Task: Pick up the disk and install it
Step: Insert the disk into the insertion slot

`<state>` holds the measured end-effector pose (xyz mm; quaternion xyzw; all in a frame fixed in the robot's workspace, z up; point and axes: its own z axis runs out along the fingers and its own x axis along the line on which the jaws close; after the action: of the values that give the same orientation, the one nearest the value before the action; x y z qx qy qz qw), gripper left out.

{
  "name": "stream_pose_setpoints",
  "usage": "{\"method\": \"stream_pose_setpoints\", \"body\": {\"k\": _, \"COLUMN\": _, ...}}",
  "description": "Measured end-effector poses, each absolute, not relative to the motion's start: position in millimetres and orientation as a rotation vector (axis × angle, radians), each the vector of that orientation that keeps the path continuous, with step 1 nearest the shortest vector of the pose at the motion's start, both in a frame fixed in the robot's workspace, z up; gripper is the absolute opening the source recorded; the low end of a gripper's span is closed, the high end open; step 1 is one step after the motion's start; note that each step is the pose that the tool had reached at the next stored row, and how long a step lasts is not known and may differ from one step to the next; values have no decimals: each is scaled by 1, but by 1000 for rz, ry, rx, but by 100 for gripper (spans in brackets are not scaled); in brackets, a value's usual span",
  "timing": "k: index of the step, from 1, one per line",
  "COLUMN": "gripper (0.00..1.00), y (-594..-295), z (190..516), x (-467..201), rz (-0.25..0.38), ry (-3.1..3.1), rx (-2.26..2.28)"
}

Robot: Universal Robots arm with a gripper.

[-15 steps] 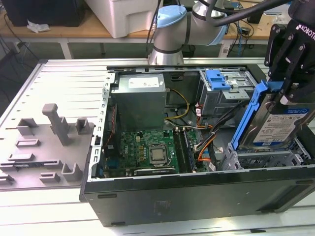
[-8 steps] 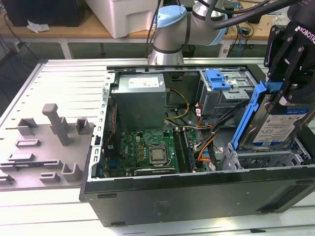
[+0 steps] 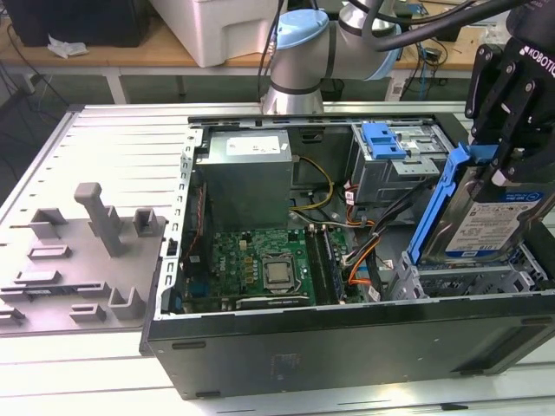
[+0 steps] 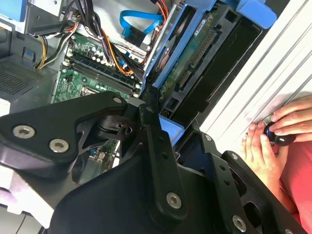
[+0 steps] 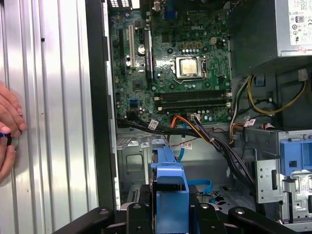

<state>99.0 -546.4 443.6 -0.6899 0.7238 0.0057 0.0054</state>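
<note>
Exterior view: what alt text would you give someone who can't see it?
A black gripper holds the disk, a silver drive in a blue frame, tilted above an open computer case, at the exterior view's right. The motherboard lies exposed inside; a grey moulded fixture sits at the exterior view's left.

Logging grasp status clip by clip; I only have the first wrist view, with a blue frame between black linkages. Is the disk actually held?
Observer: Yes. In the exterior view the end effector is shut on the disk, gripping its upper edge.
Reviewer: Is it seated?
Observer: Not yet. The disk stands tilted, label showing, its lower end at the drive cage at the exterior view's right of the computer case.
Reviewer: Anything outside the case?
Observer: A grey fixture block lies on the table at the exterior view's left.
</note>
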Motion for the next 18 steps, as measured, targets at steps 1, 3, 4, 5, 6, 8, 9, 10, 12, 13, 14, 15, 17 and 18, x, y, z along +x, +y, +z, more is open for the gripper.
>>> {"method": "stream_pose_setpoints", "body": {"k": 1, "gripper": 36, "y": -546, "z": 444, "x": 99, "rz": 18, "ry": 2266, "rx": -2160}}
{"method": "stream_pose_setpoints", "body": {"k": 3, "gripper": 36, "y": -546, "z": 444, "x": 99, "rz": 18, "ry": 2266, "rx": -2160}}
{"method": "stream_pose_setpoints", "body": {"k": 4, "gripper": 36, "y": -546, "z": 444, "x": 99, "rz": 18, "ry": 2266, "rx": -2160}}
{"method": "stream_pose_setpoints", "body": {"k": 5, "gripper": 36, "y": -546, "z": 444, "x": 99, "rz": 18, "ry": 2266, "rx": -2160}}
{"method": "stream_pose_setpoints", "body": {"k": 6, "gripper": 36, "y": -546, "z": 445, "x": 99, "rz": 18, "ry": 2266, "rx": -2160}}
{"method": "stream_pose_setpoints", "body": {"k": 8, "gripper": 36, "y": -546, "z": 446, "x": 99, "rz": 18, "ry": 2266, "rx": -2160}}
{"method": "stream_pose_setpoints", "body": {"k": 9, "gripper": 36, "y": -546, "z": 447, "x": 99, "rz": 18, "ry": 2266, "rx": -2160}}
{"method": "stream_pose_setpoints", "body": {"k": 10, "gripper": 36, "y": -546, "z": 448, "x": 99, "rz": 18, "ry": 2266, "rx": -2160}}
{"method": "stream_pose_setpoints", "body": {"k": 12, "gripper": 36, "y": -546, "z": 449, "x": 99, "rz": 18, "ry": 2266, "rx": -2160}}
{"method": "stream_pose_setpoints", "body": {"k": 13, "gripper": 36, "y": -546, "z": 449, "x": 99, "rz": 18, "ry": 2266, "rx": -2160}}
{"method": "stream_pose_setpoints", "body": {"k": 14, "gripper": 36, "y": -546, "z": 450, "x": 99, "rz": 18, "ry": 2266, "rx": -2160}}
{"method": "stream_pose_setpoints", "body": {"k": 15, "gripper": 36, "y": -546, "z": 450, "x": 99, "rz": 18, "ry": 2266, "rx": -2160}}
{"method": "stream_pose_setpoints", "body": {"k": 17, "gripper": 36, "y": -546, "z": 451, "x": 99, "rz": 18, "ry": 2266, "rx": -2160}}
{"method": "stream_pose_setpoints", "body": {"k": 18, "gripper": 36, "y": -546, "z": 452, "x": 99, "rz": 18, "ry": 2266, "rx": -2160}}
